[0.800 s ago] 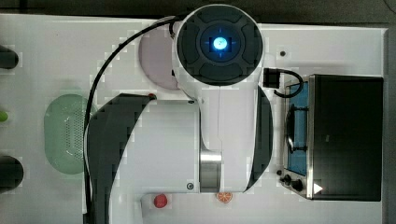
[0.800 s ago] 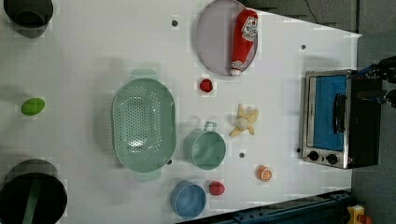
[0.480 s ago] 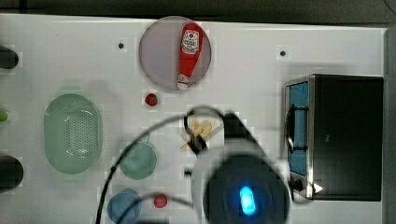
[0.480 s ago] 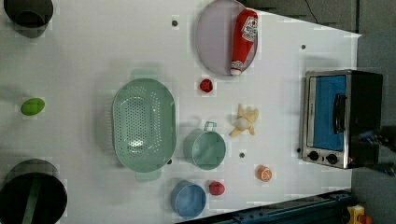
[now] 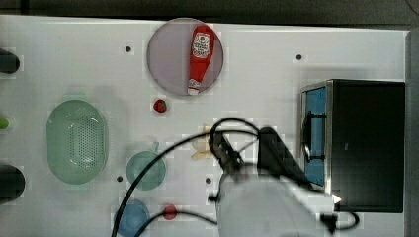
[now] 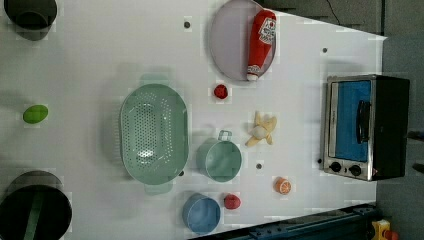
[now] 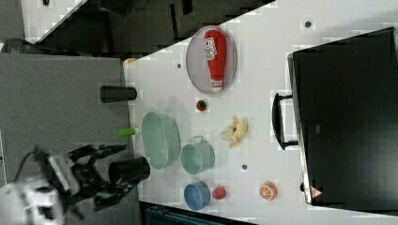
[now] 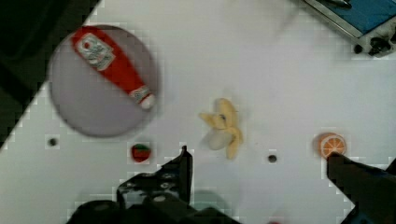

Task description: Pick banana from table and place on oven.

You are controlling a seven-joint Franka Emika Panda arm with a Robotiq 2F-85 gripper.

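Note:
The banana (image 8: 222,128) lies on the white table (image 8: 261,70), pale yellow with its peel strips splayed. My gripper (image 8: 258,155) hovers above the table, open, with one dark finger (image 8: 182,168) on each side and nothing between them. The banana sits just beyond the fingertips, nearer one finger. In the top view my arm (image 5: 267,202) covers the lower middle and partly hides the banana (image 5: 200,148). The banana (image 6: 261,131) is a short way from the door of the oven (image 6: 365,127), whose black top (image 5: 368,143) is bare. The right view shows the banana (image 7: 236,130) beside the oven handle.
A grey plate (image 5: 168,69) holds a ketchup bottle (image 5: 200,57). Near the banana are a teal cup (image 6: 222,160), a green colander (image 6: 154,131), a blue bowl (image 6: 201,214), a strawberry (image 6: 220,91), a small red fruit (image 6: 231,201) and an orange slice (image 6: 283,186).
In the top view my arm has swung from the upper middle down to the lower middle, uncovering the plate and bottle. The banana and the other things have not moved.

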